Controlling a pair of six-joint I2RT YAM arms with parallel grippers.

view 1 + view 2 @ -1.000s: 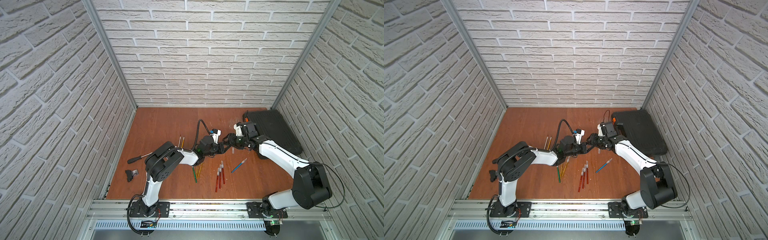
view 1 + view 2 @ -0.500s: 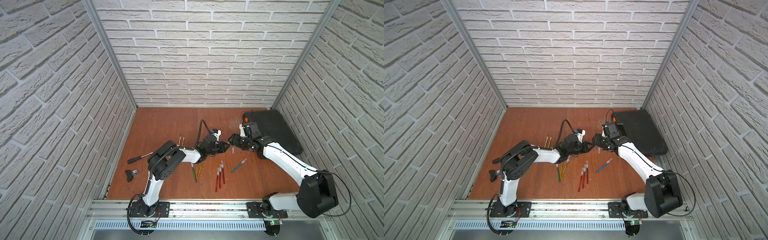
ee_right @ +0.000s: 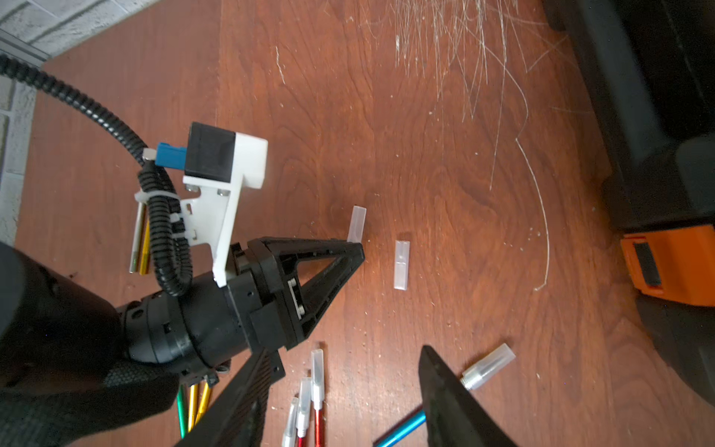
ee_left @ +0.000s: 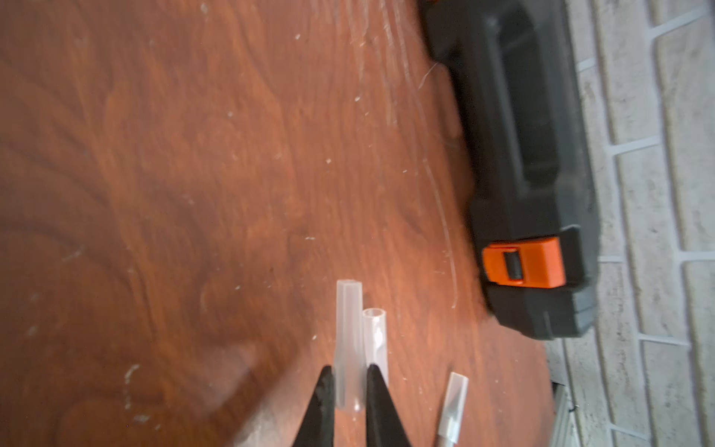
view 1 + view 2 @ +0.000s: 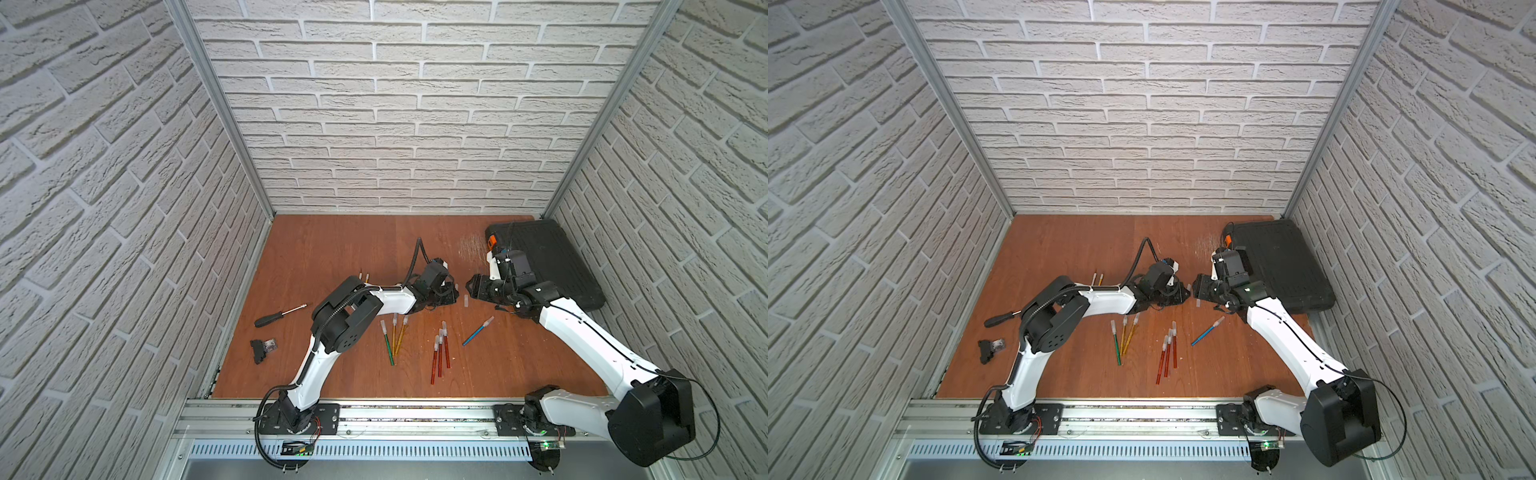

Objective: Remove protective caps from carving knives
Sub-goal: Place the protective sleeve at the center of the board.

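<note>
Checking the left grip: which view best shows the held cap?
The left wrist view: the cap sits large between the left gripper's fingers. The right wrist view shows it smaller, poking past the tips; in both top views it is a speck.

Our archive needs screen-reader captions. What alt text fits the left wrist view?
The left gripper pinches a translucent cap over a wooden table; a second cap shows right beside it. A black case with an orange latch sits by the brick wall.
</note>
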